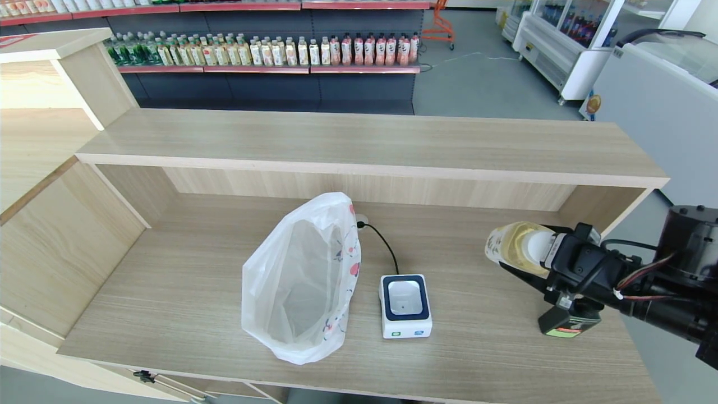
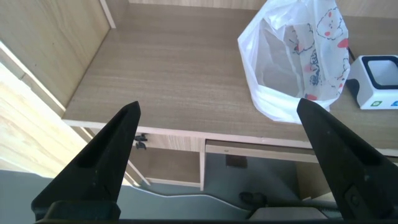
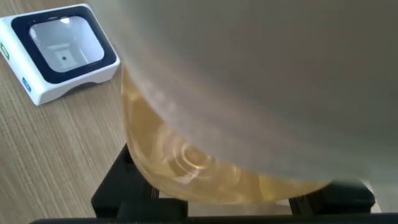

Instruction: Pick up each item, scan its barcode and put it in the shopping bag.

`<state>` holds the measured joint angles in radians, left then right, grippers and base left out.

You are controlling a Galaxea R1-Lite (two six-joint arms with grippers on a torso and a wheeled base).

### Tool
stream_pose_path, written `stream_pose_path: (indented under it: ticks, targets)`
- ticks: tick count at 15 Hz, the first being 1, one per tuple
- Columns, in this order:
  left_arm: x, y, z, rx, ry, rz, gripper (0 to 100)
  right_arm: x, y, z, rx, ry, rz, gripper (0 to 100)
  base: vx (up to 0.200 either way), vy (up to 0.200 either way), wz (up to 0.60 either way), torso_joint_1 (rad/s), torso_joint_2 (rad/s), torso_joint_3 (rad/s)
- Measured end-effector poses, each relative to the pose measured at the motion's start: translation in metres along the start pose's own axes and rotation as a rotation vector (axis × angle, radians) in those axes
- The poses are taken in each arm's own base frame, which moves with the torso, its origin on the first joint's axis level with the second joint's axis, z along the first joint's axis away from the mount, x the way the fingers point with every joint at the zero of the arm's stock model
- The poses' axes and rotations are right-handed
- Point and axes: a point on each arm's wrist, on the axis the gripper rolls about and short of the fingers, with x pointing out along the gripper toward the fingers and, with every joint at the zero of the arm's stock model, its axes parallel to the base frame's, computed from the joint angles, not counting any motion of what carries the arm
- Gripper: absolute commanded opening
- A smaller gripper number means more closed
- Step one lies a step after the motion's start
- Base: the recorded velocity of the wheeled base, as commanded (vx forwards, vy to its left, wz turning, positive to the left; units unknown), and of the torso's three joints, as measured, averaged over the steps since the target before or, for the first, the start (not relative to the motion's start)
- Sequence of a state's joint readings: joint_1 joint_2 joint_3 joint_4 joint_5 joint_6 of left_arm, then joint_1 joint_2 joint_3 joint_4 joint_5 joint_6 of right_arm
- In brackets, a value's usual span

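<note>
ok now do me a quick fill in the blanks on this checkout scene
1. The bottle is held by the robot's ____ arm.
2. The shopping bag stands on the counter to the robot's ____ of the scanner.
3. The left gripper has its fingers ____.
4. The scanner's cable is ____ in colour.
Missing words: right; left; open; black.

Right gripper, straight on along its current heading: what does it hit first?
Probably the shopping bag. The right gripper, bottle leading, points across the counter, seemingly passing behind the scanner. Height is unclear, so it might clear both.
</note>
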<state>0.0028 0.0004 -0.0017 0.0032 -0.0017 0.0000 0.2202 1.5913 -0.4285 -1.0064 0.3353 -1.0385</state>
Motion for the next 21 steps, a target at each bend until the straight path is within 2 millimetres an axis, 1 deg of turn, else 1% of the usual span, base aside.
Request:
stream_pose_path:
  ticks: [4, 10, 13, 16, 19, 21]
  targets:
    - [0.000, 0.000, 0.000, 0.000, 0.000, 0.001, 100, 0.000, -0.002, 0.001, 0.022, -0.038, 0.015, 0, 0.000, 0.200, 0.00, 0.000, 0.00, 0.004]
    - [0.000, 0.000, 0.000, 0.000, 0.000, 0.000, 100, 0.005, 0.001, -0.007, 0.057, -0.074, 0.072, 0, 0.000, 0.200, 0.00, 0.004, 0.00, 0.000]
    - [0.000, 0.000, 0.000, 0.000, 0.000, 0.000, 100, 0.012, 0.001, -0.018, 0.081, -0.103, 0.110, 0, 0.000, 0.000, 0.00, 0.000, 0.00, 0.000]
    - [0.000, 0.000, 0.000, 0.000, 0.000, 0.000, 100, 0.018, 0.003, -0.031, 0.142, -0.142, 0.172, 0, 0.000, 0.000, 0.00, 0.000, 0.00, 0.000]
    - [0.000, 0.000, 0.000, 0.000, 0.000, 0.000, 100, 0.022, 0.003, -0.050, 0.154, -0.149, 0.176, 0, 0.000, 0.000, 0.00, 0.000, 0.00, 0.000]
    - [0.000, 0.000, 0.000, 0.000, 0.000, 0.000, 100, 0.027, 0.003, -0.060, 0.131, -0.165, 0.152, 0, 0.000, 0.000, 0.00, 0.000, 0.00, 0.000]
